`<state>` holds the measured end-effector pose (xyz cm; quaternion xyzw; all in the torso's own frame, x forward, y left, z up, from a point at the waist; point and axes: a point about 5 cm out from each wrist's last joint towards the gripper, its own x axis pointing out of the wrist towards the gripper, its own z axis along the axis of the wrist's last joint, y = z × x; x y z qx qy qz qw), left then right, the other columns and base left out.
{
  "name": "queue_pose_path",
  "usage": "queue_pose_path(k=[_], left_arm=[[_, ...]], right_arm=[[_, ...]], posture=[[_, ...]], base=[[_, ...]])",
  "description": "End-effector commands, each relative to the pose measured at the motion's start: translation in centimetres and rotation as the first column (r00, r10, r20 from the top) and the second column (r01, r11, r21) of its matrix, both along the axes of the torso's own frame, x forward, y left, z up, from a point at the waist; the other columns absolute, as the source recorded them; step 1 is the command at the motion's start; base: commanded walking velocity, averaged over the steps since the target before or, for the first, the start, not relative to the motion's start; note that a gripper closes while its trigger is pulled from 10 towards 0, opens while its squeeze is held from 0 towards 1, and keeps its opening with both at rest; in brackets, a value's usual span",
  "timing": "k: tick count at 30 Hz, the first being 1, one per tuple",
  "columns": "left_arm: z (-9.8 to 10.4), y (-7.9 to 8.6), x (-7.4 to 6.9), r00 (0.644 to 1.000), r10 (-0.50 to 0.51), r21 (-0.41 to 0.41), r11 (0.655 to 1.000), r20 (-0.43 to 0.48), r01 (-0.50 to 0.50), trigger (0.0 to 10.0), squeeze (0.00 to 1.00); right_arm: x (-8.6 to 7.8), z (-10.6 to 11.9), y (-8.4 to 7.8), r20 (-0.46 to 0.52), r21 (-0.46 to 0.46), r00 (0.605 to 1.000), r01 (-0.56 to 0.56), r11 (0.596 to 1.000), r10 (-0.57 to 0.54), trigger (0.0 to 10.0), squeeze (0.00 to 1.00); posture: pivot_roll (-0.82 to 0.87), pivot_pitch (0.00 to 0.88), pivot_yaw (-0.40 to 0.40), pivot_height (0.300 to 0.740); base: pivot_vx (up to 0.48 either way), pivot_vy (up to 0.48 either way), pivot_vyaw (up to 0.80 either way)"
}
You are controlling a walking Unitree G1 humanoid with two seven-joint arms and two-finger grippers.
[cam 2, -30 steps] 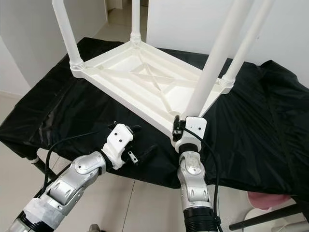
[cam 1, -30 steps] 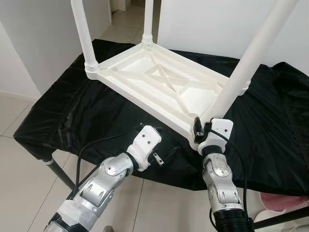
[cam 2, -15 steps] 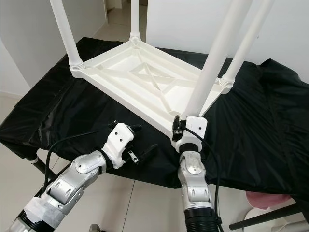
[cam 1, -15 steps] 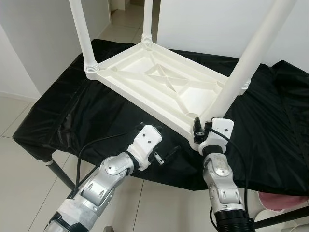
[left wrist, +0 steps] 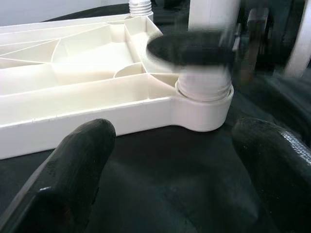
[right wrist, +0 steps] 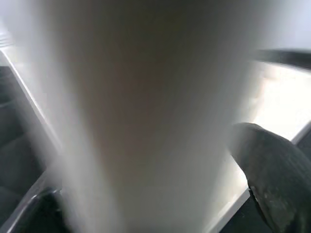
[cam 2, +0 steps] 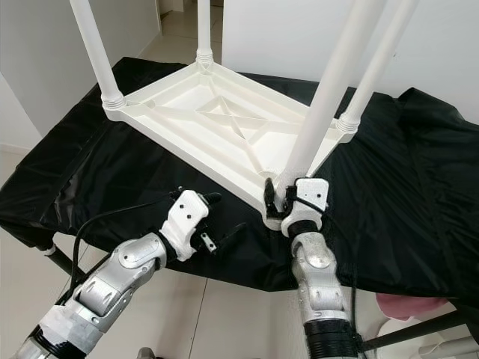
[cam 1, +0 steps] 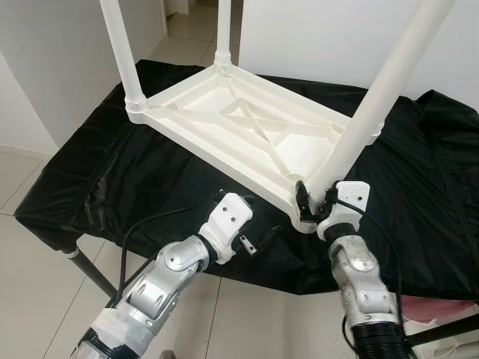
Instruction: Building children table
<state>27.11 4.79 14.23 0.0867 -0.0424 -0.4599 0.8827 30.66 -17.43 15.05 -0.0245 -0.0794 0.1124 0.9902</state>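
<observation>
we see a white children's table point(cam 1: 247, 127) lying upside down on a black cloth point(cam 1: 135, 172) that covers a work surface. its underside faces up as a shallow ribbed tray of moulded cells; they hold nothing. four white legs stand up from its corners: the far left leg point(cam 1: 120, 52), the far middle leg point(cam 1: 222, 30), the far right leg point(cam 2: 378, 63) and the near leg point(cam 1: 382, 97), which rises tilted from the corner closest to us.

our right gripper point(cam 1: 318, 203) is at the base of that near leg, its two black fingers set on either side of the tube just above the socket point(left wrist: 201, 104); they stand open around the leg. in the right wrist view the leg point(right wrist: 146, 111) is a pale blur right against the camera, with one dark fingertip point(right wrist: 272, 179) beside it.

our left gripper point(cam 1: 251, 228) hangs over the black cloth just in front of the table's near edge, clear of the plastic. its fingers are spread wide and hold nothing; in the left wrist view they frame the near corner socket from a short way off.

around us there is a tiled floor point(cam 1: 30, 284), white walls point(cam 1: 45, 60), a black metal frame leg point(cam 1: 93, 269) under the cloth on the left, and something pink point(cam 1: 438, 307) low on the right. the cloth is wrinkled and bunched at its far right end.
</observation>
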Motion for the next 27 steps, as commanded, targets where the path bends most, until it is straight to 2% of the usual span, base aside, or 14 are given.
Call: queue_pose_path(k=[1,5,10,11,14,15,26,27], left_arm=[[-0.3,-0.4,-0.7,0.994,-0.108,0.022,0.994,-0.017,0.109,10.0,0.00],[-0.2,-0.5,-0.6,0.994,-0.109,0.021,0.994,-0.015,0.110,10.0,0.00],[-0.1,-0.5,-0.6,0.994,-0.109,0.020,0.994,-0.013,0.110,10.0,0.00],[-0.1,-0.5,-0.6,0.994,-0.107,0.022,0.994,-0.011,0.107,10.0,0.00],[-0.1,-0.5,-0.6,0.994,-0.106,0.022,0.994,-0.010,0.106,10.0,0.00],[0.0,-0.4,-0.5,0.995,-0.099,0.020,0.995,-0.009,0.099,10.0,0.00],[-0.1,-0.4,-0.5,0.996,-0.094,0.017,0.995,-0.009,0.094,10.0,0.00],[-0.1,-0.4,-0.5,0.995,-0.095,0.018,0.995,-0.009,0.096,10.0,0.00]], right_arm=[[0.1,-0.2,-0.1,-0.021,0.010,0.998,-0.062,0.998,0.062,10.0,0.00],[0.9,0.0,-0.7,-0.026,-0.023,0.991,-0.131,0.991,0.130,10.0,0.00],[1.6,-0.3,-0.6,-0.050,-0.056,0.979,-0.200,0.978,0.197,10.0,0.00],[2.0,-0.7,-0.6,-0.076,-0.084,0.972,-0.230,0.970,0.224,2.7,0.00],[2.0,-0.8,-0.6,-0.081,-0.084,0.970,-0.237,0.968,0.230,2.7,0.00],[2.0,-0.9,-0.7,-0.086,-0.076,0.963,-0.261,0.962,0.254,0.0,0.00],[2.2,-1.5,-1.1,-0.102,-0.078,0.953,-0.294,0.953,0.286,0.0,0.00],[2.2,-1.5,-1.2,-0.106,-0.077,0.953,-0.293,0.953,0.285,8.3,0.00]], posture=[[0.00,0.080,-0.032,0.740],[0.00,0.081,-0.030,0.740],[0.01,0.080,-0.032,0.740],[0.01,0.079,-0.038,0.740],[0.01,0.079,-0.038,0.740],[0.02,0.079,-0.041,0.740],[0.02,0.075,-0.045,0.740],[0.01,0.073,-0.044,0.740]], base=[[0.000,0.000,0.00],[0.000,0.000,0.00],[0.000,0.000,0.00],[0.000,0.000,0.00],[0.000,0.000,0.00],[0.000,0.000,0.00],[0.000,0.000,0.00],[0.000,0.000,0.00]])
